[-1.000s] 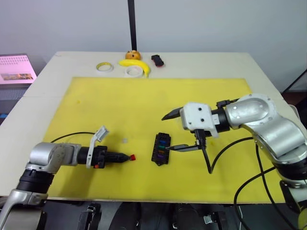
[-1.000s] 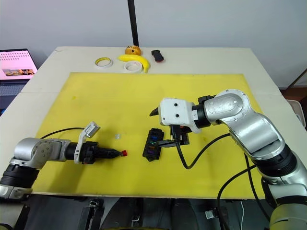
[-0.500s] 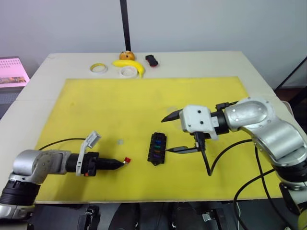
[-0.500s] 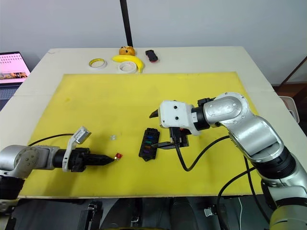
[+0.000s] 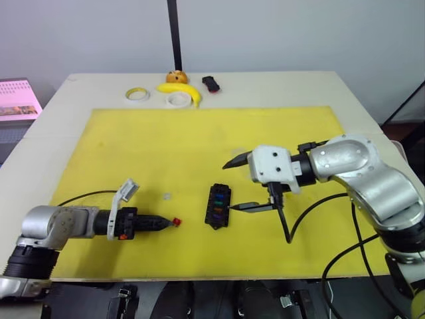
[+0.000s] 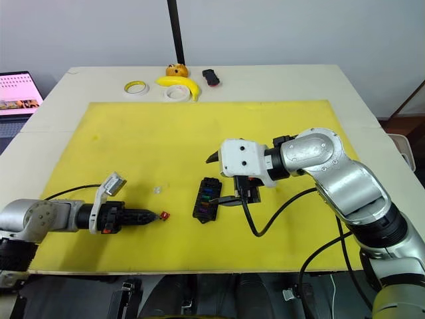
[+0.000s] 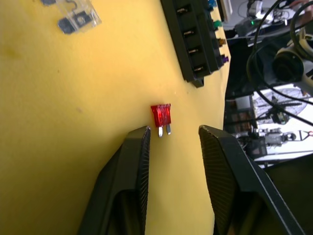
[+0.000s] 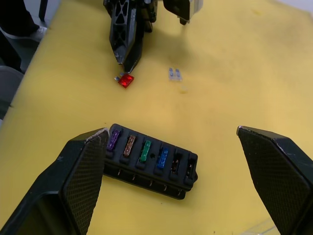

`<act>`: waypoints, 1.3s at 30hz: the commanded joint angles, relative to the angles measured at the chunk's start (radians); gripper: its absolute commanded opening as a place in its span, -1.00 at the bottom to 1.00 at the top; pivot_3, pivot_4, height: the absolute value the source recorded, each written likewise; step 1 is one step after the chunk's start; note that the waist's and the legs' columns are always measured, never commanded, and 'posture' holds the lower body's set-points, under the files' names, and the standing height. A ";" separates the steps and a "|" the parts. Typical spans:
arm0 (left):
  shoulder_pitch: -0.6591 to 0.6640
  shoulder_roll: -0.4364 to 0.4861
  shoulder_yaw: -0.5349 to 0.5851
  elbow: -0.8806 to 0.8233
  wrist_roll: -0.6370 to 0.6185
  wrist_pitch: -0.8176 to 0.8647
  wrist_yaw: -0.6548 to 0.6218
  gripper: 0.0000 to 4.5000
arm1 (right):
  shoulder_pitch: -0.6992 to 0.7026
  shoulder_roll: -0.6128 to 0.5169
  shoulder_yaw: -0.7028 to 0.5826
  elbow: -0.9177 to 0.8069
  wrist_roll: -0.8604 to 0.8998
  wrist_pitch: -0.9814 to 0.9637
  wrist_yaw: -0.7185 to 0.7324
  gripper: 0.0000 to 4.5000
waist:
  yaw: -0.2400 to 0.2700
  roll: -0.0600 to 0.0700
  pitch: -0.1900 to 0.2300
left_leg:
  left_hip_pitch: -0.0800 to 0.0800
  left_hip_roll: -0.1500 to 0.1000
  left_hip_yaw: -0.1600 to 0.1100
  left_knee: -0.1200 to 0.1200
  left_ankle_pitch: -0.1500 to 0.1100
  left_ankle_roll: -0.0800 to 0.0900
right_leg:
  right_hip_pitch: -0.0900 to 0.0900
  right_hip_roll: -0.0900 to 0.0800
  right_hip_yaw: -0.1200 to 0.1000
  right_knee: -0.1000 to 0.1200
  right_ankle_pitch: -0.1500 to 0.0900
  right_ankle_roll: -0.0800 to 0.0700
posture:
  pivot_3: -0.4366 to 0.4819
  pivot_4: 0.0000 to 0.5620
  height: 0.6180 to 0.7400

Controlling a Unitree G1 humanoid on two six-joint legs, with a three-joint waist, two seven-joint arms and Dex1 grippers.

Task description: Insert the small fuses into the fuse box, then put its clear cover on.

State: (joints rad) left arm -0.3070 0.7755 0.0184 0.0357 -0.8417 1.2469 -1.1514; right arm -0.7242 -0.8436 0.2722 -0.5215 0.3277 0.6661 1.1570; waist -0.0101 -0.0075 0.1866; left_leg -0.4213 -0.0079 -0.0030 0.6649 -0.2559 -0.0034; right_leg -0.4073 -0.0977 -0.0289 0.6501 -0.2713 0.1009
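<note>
1. Yellow mat (image 5: 199, 139) covered most of the table; the fuse box and red fuse lay on its near half.
2. Right gripper (image 5: 246, 184), fingers spread wide and holding nothing, stood at 3 o'clock of the fuse box, its lower finger tip just beside the box.
3. Left gripper (image 7: 168, 142), fingers parted and empty, pointed at the red fuse from 9 o'clock, tips just short of it.
4. Fuse box (image 8: 152, 159), black, lay near mat centre. Four slots were filled: purple, amber-looking, green, blue. Two slots looked empty.
5. Red fuse (image 7: 161, 115) lay flat on the mat at 9 o'clock of the box, apart from it, not yet inserted.
6. Small clear piece (image 8: 174, 74) lay beyond the red fuse; whether fuse or otherwise could not be told.
7. Judged: insertion about two-thirds done; two fuses and the cover remained.
</note>
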 commanded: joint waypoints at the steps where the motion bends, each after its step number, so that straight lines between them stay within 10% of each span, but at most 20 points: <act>1: -0.017 -0.023 -0.002 -0.004 -0.004 0.011 0.025 -0.20 | -0.022 0.002 -0.003 -0.007 -0.005 -0.024 0.005 1.00 | 0.002 0.000 0.000 | 0.000 0.000 0.000 0.000 0.000 0.000 | 0.000 0.000 0.000 0.000 0.000 0.000 | -0.05 -0.47 1.00; 19: -0.043 -0.040 -0.104 0.034 0.078 -0.060 -0.001 -0.20 | -0.018 -0.001 -0.003 -0.011 -0.008 -0.019 -0.005 1.00 | 0.021 0.000 0.000 | 0.000 -0.002 0.000 0.000 0.000 0.000 | 0.001 0.000 0.000 -0.001 0.000 0.000 | -0.05 -0.47 1.00; 24: -0.035 -0.040 -0.120 0.027 0.090 -0.080 -0.006 -0.96 | -0.021 0.002 -0.002 -0.005 -0.009 -0.024 -0.005 1.00 | 0.021 0.000 0.000 | 0.000 -0.002 0.000 0.000 0.000 0.000 | 0.001 0.000 0.000 -0.001 0.000 0.000 | -0.05 -0.47 1.00; 39: -0.019 -0.026 -0.059 0.000 0.070 -0.079 0.013 -0.98 | -0.027 0.014 0.002 0.013 -0.007 -0.037 -0.002 1.00 | 0.019 0.000 0.000 | 0.002 -0.001 0.000 0.000 0.000 0.000 | 0.002 0.000 0.000 0.000 0.000 0.000 | -0.05 -0.47 1.00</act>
State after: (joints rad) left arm -0.3393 0.7350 -0.0600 0.0353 -0.7768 1.1636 -1.1622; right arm -0.7247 -0.8377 0.2885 -0.4962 0.3185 0.6416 1.1552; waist 0.0085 -0.0073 0.1865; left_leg -0.4196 -0.0091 -0.0030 0.6653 -0.2559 -0.0034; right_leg -0.4052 -0.0978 -0.0290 0.6498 -0.2713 0.1010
